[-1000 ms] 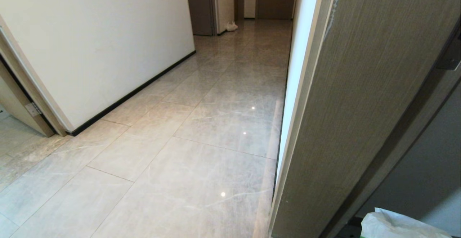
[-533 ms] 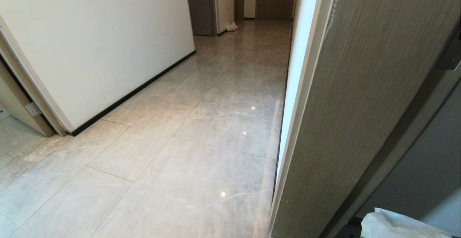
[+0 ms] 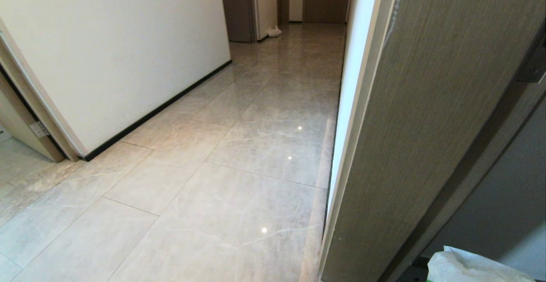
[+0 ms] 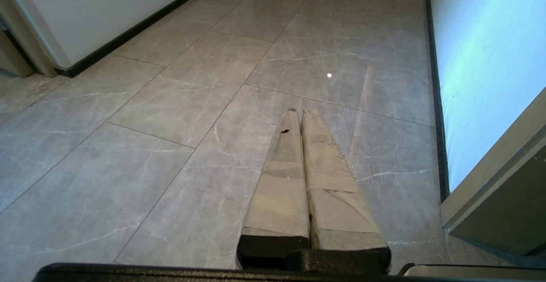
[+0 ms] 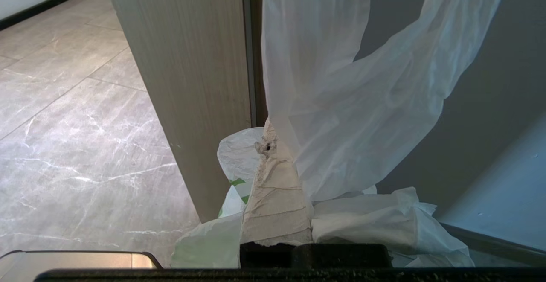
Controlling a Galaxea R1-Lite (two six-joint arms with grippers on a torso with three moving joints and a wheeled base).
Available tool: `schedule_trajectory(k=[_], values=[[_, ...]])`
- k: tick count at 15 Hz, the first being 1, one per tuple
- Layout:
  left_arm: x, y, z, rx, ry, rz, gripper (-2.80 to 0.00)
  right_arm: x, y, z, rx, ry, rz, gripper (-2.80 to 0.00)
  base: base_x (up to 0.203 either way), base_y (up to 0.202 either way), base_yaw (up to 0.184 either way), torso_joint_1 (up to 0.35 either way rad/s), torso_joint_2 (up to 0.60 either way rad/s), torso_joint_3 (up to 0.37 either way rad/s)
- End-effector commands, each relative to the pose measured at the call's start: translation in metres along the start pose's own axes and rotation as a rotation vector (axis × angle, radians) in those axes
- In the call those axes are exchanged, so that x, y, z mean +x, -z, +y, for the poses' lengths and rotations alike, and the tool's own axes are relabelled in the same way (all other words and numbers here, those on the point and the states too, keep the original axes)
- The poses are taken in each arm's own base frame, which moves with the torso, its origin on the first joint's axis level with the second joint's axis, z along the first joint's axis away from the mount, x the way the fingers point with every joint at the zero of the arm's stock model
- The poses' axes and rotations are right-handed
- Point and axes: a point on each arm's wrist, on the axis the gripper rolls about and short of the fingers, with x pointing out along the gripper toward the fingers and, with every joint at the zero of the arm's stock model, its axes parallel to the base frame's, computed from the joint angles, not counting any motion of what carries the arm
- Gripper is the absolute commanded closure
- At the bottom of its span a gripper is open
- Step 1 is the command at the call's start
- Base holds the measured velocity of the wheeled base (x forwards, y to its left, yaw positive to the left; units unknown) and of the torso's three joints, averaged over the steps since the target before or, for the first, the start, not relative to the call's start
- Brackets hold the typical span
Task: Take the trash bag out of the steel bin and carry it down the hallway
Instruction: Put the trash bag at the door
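clamped jaws on the right gripper (image 5: 277, 145) pinch a handle loop of the trash bag (image 5: 341, 103), the thin white film draped up and over the taped fingers (image 5: 273, 205) while the rest of the bag bunches below them with a bit of green print showing; holding it by the loop looks meant to let the bag hang free of the arm for the drive. from the head view only a white corner of the bag (image 3: 469, 267) shows at the lower right, tucked behind the open wooden door (image 3: 426, 124), so the load sits on the robot's right, close against that door. the left gripper (image 4: 300, 115) has its taped fingers pressed together with nothing between them, pointing low over the floor tiles (image 4: 170, 111), idle and kept out of the way. the steel bin is not clearly in view. ahead, the hallway (image 3: 273, 103) runs between the white wall with its black baseboard (image 3: 158, 111) and the door edge, toward dark doors at the far end, where a small white bundle (image 3: 274, 31) lies by the wall. my guess is the carrying stage, with the door edge the thing to avoid snagging
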Motion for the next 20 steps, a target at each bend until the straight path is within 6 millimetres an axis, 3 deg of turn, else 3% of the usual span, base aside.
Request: schedule_trajectory(k=[1,20], values=[[0.0,0.0,0.0,0.0,0.0,0.0,0.0,0.0,0.0,0.0,0.003,0.0,0.0,0.0,0.0,0.0,0.0,0.0,0.0,0.0],[0.0,0.0,0.0,0.0,0.0,0.0,0.0,0.0001,0.0,0.0,0.002,0.0,0.001,0.0,0.0,0.0,0.0,0.0,0.0,0.0]])
